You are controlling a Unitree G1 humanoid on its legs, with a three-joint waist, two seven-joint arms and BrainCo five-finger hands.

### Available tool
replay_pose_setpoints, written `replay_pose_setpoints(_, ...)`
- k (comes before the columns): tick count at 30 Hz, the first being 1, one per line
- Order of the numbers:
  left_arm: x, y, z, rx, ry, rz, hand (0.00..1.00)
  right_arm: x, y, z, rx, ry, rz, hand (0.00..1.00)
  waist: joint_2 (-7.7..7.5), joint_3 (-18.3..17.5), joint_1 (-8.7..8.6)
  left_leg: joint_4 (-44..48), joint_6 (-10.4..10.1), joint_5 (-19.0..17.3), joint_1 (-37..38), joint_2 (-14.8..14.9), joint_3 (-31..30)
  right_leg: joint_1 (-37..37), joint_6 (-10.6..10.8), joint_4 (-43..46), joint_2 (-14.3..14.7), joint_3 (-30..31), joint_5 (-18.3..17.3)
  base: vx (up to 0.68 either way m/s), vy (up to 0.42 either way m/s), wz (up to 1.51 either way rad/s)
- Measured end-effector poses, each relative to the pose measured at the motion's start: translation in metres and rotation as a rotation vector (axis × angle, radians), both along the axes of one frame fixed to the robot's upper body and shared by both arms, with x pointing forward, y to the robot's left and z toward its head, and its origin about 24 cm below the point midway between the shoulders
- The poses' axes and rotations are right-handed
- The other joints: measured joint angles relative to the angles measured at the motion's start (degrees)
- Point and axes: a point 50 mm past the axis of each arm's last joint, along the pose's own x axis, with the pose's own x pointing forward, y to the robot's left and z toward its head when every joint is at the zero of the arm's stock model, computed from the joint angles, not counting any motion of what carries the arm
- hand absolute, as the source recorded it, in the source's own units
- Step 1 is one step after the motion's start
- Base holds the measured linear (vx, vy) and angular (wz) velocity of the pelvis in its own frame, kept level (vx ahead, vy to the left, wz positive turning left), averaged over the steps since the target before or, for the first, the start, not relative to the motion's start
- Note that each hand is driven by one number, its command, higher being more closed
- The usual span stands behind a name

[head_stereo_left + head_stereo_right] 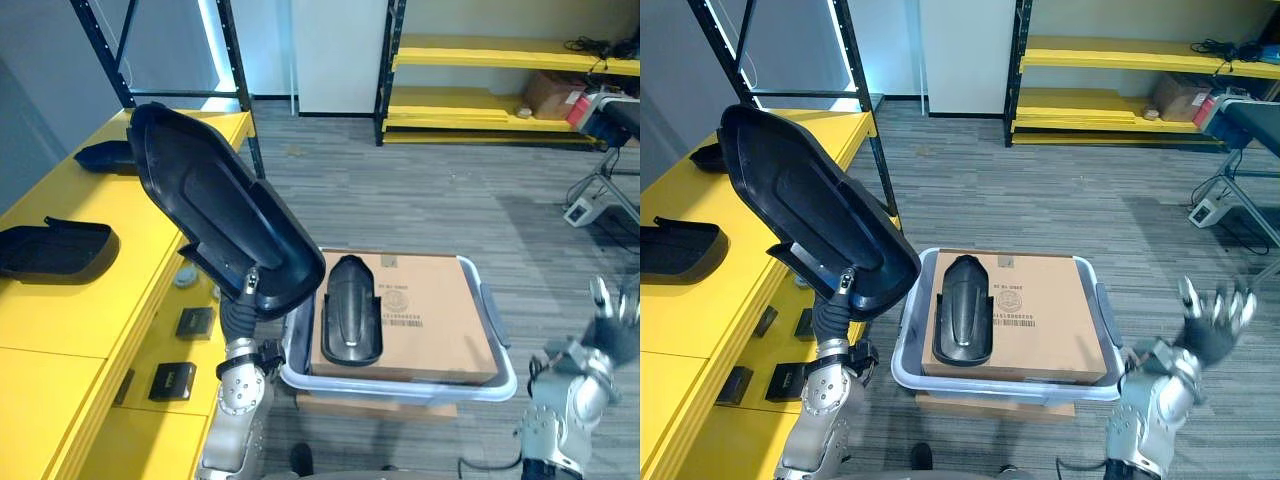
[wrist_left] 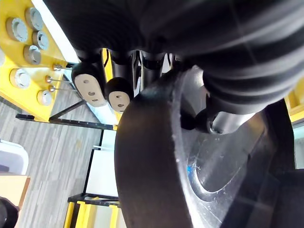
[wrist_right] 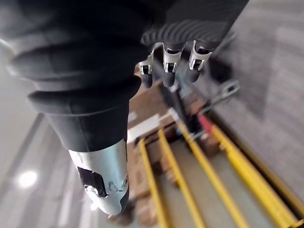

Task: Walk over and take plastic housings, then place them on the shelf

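**Plastic housings, black: four.**
1. Large housing (image 1: 215, 200): raised and tilted above the edge of the yellow shelf (image 1: 60, 320). The left hand (image 2: 90, 89) grips its lower rim, with the fingers on one face and the thumb on the other.
2. Narrow housing (image 1: 351, 312): lies flat on top of the cardboard box (image 1: 430, 320), at the box's left end, with its long axis pointing away from the robot.
3. Near shelf housing (image 1: 55, 250): rests on the top of the yellow shelf, to the robot's left.
4. Far shelf housing (image 1: 105, 156): on the same shelf top, farther back. It is partly hidden behind the large housing.

**Hands: two.**
- Left hand: closed on the large housing, as in item 1.
- Right hand (image 1: 1215, 320): low on the right, well apart from the box. Its fingers are straight and spread, and it holds nothing.

**Containers.**
- Cardboard boxes: one sitting inside the pale bin, another beneath it.
- Pale bin (image 1: 500, 385): one, on top of the lower cardboard box, directly ahead.

**Other items.**
- Small black blocks (image 1: 785, 380): four, on the shelf's lower yellow level, seen in the right eye view.
- Far rack (image 1: 500, 58): one, across the floor, with two yellow levels visible.
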Motion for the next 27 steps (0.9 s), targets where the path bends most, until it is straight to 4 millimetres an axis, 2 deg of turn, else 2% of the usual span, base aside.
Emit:
replay_pose_setpoints(1, 0.0, 0.0, 0.0, 0.003, -0.004, -0.008, 1.0, -0.009, 0.005, -0.012, 0.032, 0.072, 0.035, 0.0, -0.01, 0.0, 0.0, 0.0, 0.0, 0.0, 0.0, 0.1, 0.0, 0.0, 0.0, 0.0, 0.0, 0.0, 0.0, 0.04, -0.012, -0.02)
replay_pose_setpoints(3, -0.001, 0.002, 0.0, 0.013, -0.004, -0.026, 1.0, -0.044, 0.029, -0.049, 0.17, 0.289, 0.136, 0.0, 0.02, 0.1, -0.23, 0.0, 0.0, 0.0, 0.7, 0.1, -0.1, 0.8, 0.0, 0.0, 0.0, -0.4, -0.1, 0.03, -0.012, 0.04)
replay_pose_setpoints(6, -0.003, 0.001, -0.002, 0.018, 0.001, -0.057, 1.0, -0.078, 0.054, -0.073, 0.298, 0.456, 0.21, 0.0, -0.22, 0.6, -0.3, 0.0, 0.0, 0.0, 1.9, -0.2, -1.3, 2.4, 0.1, 0.2, -0.1, -1.8, -1.1, 0.01, -0.013, 0.13)
replay_pose_setpoints(8, -0.003, -0.001, 0.001, 0.017, -0.014, -0.073, 1.0, -0.088, 0.068, -0.079, 0.33, 0.518, 0.268, 0.0, -0.62, 1.0, -0.21, 0.0, 0.0, -0.3, 1.3, -0.4, -2.4, 2.8, 0.4, 0.5, -0.4, -3.0, -1.7, -0.04, 0.012, 0.46)
replay_pose_setpoints(11, -0.005, -0.003, 0.014, 0.012, -0.072, -0.08, 1.0, -0.085, 0.086, -0.083, 0.352, 0.546, 0.382, 0.0, -1.07, 1.7, 0.15, 0.0, 0.1, -0.4, -0.1, -0.9, -4.5, 2.7, 0.8, 1.5, -1.0, -6.1, -2.5, -0.04, 0.014, 0.54)
replay_pose_setpoints(14, -0.01, -0.002, 0.02, 0.004, -0.113, -0.069, 1.0, -0.074, 0.091, -0.082, 0.32, 0.545, 0.455, 0.0, -1.36, 3.1, 0.86, 0.1, 0.1, -0.4, -2.0, -1.2, -5.0, 1.9, 1.0, 2.7, -1.2, -8.7, -3.0, -0.01, -0.005, 0.55)
replay_pose_setpoints(15, -0.011, -0.004, 0.023, -0.005, -0.127, -0.068, 1.0, -0.065, 0.092, -0.081, 0.3, 0.527, 0.482, 0.0, -0.74, 4.1, 1.59, 0.4, -0.4, 0.7, -3.0, -1.5, -6.9, 1.6, 1.4, 3.7, -1.4, -10.5, -3.4, 0.0, -0.019, 1.03)
replay_pose_setpoints(17, -0.012, -0.006, 0.026, -0.019, -0.14, -0.071, 1.0, -0.063, 0.092, -0.079, 0.282, 0.521, 0.494, 0.0, -0.66, 5.4, 1.56, 2.0, -0.3, 1.2, -6.6, -3.0, -10.2, 0.7, 1.5, 6.7, -2.7, -16.3, -4.5, 0.0, -0.003, 1.57)
replay_pose_setpoints(18, -0.012, -0.009, 0.027, -0.032, -0.143, -0.079, 1.0, -0.064, 0.092, -0.079, 0.275, 0.529, 0.482, 0.0, -0.53, 5.8, 1.61, 2.3, 2.7, -1.1, -8.7, -3.3, -8.1, 0.8, 1.7, 8.5, -4.2, -21.9, -5.4, 0.02, 0.005, 2.34)
replay_pose_setpoints(19, -0.011, -0.011, 0.028, -0.043, -0.148, -0.081, 1.0, -0.069, 0.091, -0.079, 0.262, 0.545, 0.487, 0.0, -0.92, 6.4, 1.41, 3.1, 6.7, -4.3, -9.7, -3.2, -1.2, 2.4, 1.7, 8.5, -6.4, -27.7, -5.4, 0.08, 0.065, 2.65)
replay_pose_setpoints(20, -0.01, -0.013, 0.029, -0.049, -0.159, -0.088, 1.0, -0.067, 0.09, -0.078, 0.246, 0.545, 0.497, 0.0, -1.03, 7.3, 1.35, 5.0, 7.5, -4.9, -10.2, -1.2, 7.6, 3.5, 2.1, 9.3, -7.8, -31.2, -5.9, 0.1, 0.097, 2.16)
replay_pose_setpoints(22, -0.007, -0.018, 0.032, -0.066, -0.173, -0.094, 1.0, -0.065, 0.084, -0.077, 0.217, 0.552, 0.512, 0.0, 0.9, 7.6, 1.34, 8.9, 7.5, -5.5, -10.2, 3.3, 23.6, 6.5, 3.5, 11.2, -8.1, -37.2, -7.2, 0.12, 0.112, 1.9)
replay_pose_setpoints(23, -0.005, -0.021, 0.034, -0.067, -0.181, -0.11, 1.0, -0.065, 0.083, -0.077, 0.204, 0.564, 0.532, 0.0, 1.12, 7.5, 0.61, 10.7, 7.5, -5.5, -9.1, 4.9, 32.2, 8.6, 3.8, 12.3, -9.0, -40.8, -7.4, 0.19, 0.13, 2.28)
replay_pose_setpoints(24, -0.003, -0.025, 0.038, -0.07, -0.205, -0.133, 1.0, -0.062, 0.085, -0.077, 0.193, 0.568, 0.559, 0.0, 1.02, 7.4, 0.37, 11.0, 8.2, -6.6, -8.5, 4.5, 35.8, 10.3, 3.8, 13.0, -9.8, -42.6, -7.4, 0.17, 0.109, 1.76)
replay_pose_setpoints(25, -0.002, -0.027, 0.04, -0.07, -0.222, -0.146, 1.0, -0.057, 0.086, -0.076, 0.184, 0.563, 0.573, 0.0, 0.85, 7.4, 0.54, 11.0, 8.1, -7.0, -8.5, 4.1, 36.2, 10.7, 3.7, 12.9, -10.1, -43.0, -7.4, 0.18, 0.113, 1.11)
replay_pose_setpoints(27, 0.006, -0.037, 0.044, -0.073, -0.252, -0.205, 1.0, -0.034, 0.094, -0.073, 0.15, 0.536, 0.637, 0.0, 0.2, 7.0, 0.72, 11.3, 8.8, -8.1, -9.5, 0.8, 33.4, 12.1, 3.6, 10.6, -10.8, -43.2, -7.5, 0.11, 0.066, 0.65)
